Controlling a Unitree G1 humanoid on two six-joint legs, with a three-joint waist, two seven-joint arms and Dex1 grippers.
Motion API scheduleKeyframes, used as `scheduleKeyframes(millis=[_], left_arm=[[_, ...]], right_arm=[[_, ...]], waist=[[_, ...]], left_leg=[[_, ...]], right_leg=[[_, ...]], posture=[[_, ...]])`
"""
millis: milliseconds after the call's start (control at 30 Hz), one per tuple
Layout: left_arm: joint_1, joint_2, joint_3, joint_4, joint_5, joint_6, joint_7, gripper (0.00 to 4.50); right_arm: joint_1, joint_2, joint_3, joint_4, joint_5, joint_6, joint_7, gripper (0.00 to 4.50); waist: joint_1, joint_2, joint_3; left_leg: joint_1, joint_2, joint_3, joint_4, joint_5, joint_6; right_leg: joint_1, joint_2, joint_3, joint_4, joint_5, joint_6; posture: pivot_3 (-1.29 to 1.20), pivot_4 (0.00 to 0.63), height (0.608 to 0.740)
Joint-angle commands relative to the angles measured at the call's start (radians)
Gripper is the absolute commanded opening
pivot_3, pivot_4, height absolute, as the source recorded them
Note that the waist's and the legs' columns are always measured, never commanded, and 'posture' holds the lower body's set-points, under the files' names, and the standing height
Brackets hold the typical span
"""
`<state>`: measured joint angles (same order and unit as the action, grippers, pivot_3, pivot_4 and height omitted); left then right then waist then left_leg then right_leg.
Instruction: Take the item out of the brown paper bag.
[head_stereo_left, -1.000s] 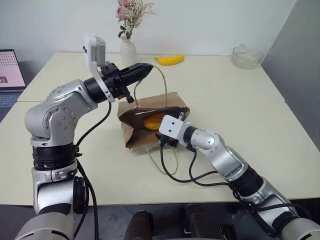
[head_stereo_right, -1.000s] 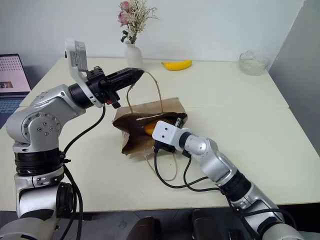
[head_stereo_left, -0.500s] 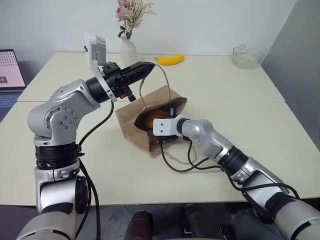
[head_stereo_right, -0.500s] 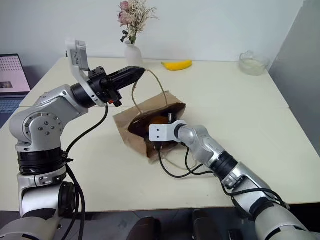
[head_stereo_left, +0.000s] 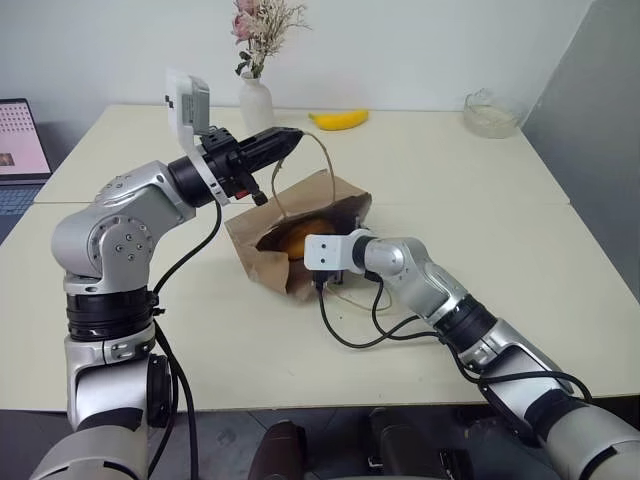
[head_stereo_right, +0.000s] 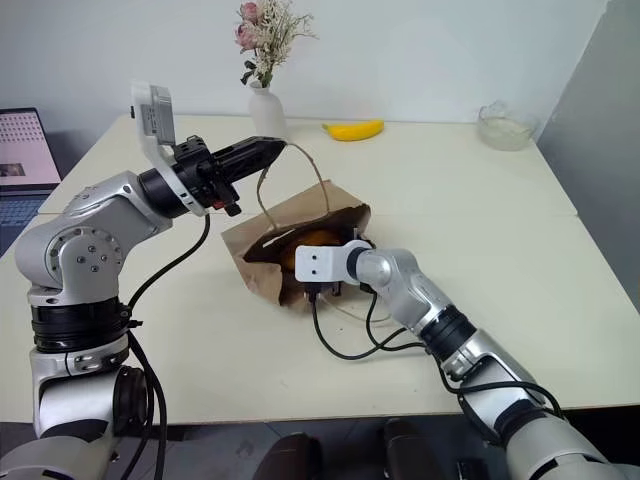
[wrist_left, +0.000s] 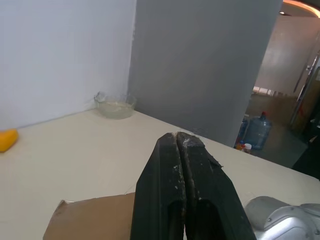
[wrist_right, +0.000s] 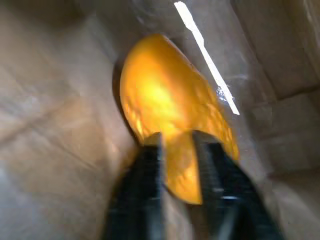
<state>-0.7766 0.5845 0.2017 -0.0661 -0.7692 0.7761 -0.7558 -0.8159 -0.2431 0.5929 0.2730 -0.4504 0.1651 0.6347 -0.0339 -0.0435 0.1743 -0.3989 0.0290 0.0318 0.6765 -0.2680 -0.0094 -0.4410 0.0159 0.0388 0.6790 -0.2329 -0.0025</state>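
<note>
Left eye view: a cream surface (head_stereo_left: 470, 250) carries the brown paper bag (head_stereo_left: 250, 245), which lies tipped with its open mouth facing the right arm. Left gripper (head_stereo_left: 295, 138) hangs raised above the bag, jaws pressed together on one thin pale cord handle (head_stereo_left: 327, 160), which rises in a loop from the bag's upper edge to the fingertips; the left wrist view confirms the two black fingers (wrist_left: 165, 185) meeting with no gap. Right gripper (wrist_right: 177, 142) reaches into the bag's mouth, its white wrist housing (head_stereo_left: 322, 250) just outside the opening. Inside the bag, the item (wrist_right: 170, 105), a smooth rounded orange-yellow lump, rests against the creased paper wall; from the head camera a patch of it shows in the dark opening beside the right wrist. Right wrist view places the two fingers against the item's near side, the jaws closing on it with orange surface showing between them. A second cord handle (head_stereo_left: 350, 297) trails loose on the surface below the bag's mouth, among black cables. At the far edge stand a white vase (head_stereo_left: 255, 103) of dried flowers, a banana (head_stereo_left: 338, 120) near it, and a glass bowl (head_stereo_left: 490, 112) toward the right corner. A laptop (head_stereo_left: 20, 140) shows at the far left.
</note>
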Motion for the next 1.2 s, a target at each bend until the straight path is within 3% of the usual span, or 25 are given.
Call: scheduleKeyframes(millis=[33, 200, 333, 433, 667, 867, 1200], left_arm=[[0.001, 0.018, 0.012, -0.007, 0.018, -0.031, -0.008, 0.00], [0.000, 0.022, 0.012, 0.006, 0.038, -0.044, -0.010, 0.00], [-0.007, 0.023, 0.010, 0.009, 0.042, -0.043, -0.015, 0.00], [-0.011, 0.025, 0.010, 0.011, 0.041, -0.039, -0.023, 0.00], [-0.036, 0.021, 0.013, 0.019, 0.034, -0.029, -0.032, 0.00], [-0.060, 0.022, 0.018, 0.024, 0.023, -0.018, -0.034, 0.00], [-0.067, 0.023, 0.026, 0.043, 0.020, -0.022, -0.035, 0.00]], right_arm=[[0.033, -0.040, -0.077, -0.164, 0.060, 0.044, 0.080, 0.06], [0.093, -0.104, -0.141, -0.339, 0.149, 0.124, 0.194, 0.06], [0.115, -0.119, -0.174, -0.420, 0.187, 0.145, 0.201, 0.06], [0.106, -0.117, -0.166, -0.426, 0.151, 0.125, 0.162, 0.94], [0.017, -0.091, -0.082, -0.258, 0.026, 0.025, 0.075, 3.50], [-0.086, -0.084, 0.011, -0.095, -0.102, -0.114, 0.035, 3.50], [-0.221, 0.039, 0.089, 0.246, -0.208, -0.259, -0.067, 3.50]], waist=[[0.001, 0.000, 0.000], [0.002, 0.000, 0.000], [0.001, 0.000, 0.000], [0.001, 0.000, 0.000], [0.001, 0.000, 0.000], [0.001, 0.000, 0.000], [0.000, 0.000, 0.000]], left_leg=[[0.000, 0.000, 0.000, 0.000, 0.000, 0.000], [0.000, 0.000, 0.000, 0.000, 0.000, 0.000], [0.000, 0.000, 0.000, 0.000, 0.000, 0.000], [0.000, 0.000, 0.000, 0.000, 0.000, 0.000], [0.000, 0.000, 0.000, 0.000, 0.000, 0.000], [0.000, 0.000, 0.000, 0.000, 0.000, 0.000], [0.000, 0.000, 0.001, 0.000, 0.000, 0.000]], right_leg=[[0.000, 0.000, 0.000, 0.000, 0.000, 0.000], [0.000, 0.000, 0.000, 0.000, 0.000, 0.000], [0.000, 0.000, -0.001, 0.000, 0.000, 0.000], [0.000, 0.000, -0.001, 0.000, 0.000, 0.000], [0.000, 0.000, 0.000, 0.000, 0.000, 0.000], [0.000, 0.000, 0.000, -0.001, 0.000, 0.000], [0.000, 0.000, 0.000, 0.000, 0.000, 0.000]], posture=[[0.00, 0.150, 0.740], [0.00, 0.150, 0.740], [0.00, 0.150, 0.740], [0.00, 0.150, 0.740], [0.00, 0.150, 0.740], [0.00, 0.150, 0.740], [0.00, 0.150, 0.740]])
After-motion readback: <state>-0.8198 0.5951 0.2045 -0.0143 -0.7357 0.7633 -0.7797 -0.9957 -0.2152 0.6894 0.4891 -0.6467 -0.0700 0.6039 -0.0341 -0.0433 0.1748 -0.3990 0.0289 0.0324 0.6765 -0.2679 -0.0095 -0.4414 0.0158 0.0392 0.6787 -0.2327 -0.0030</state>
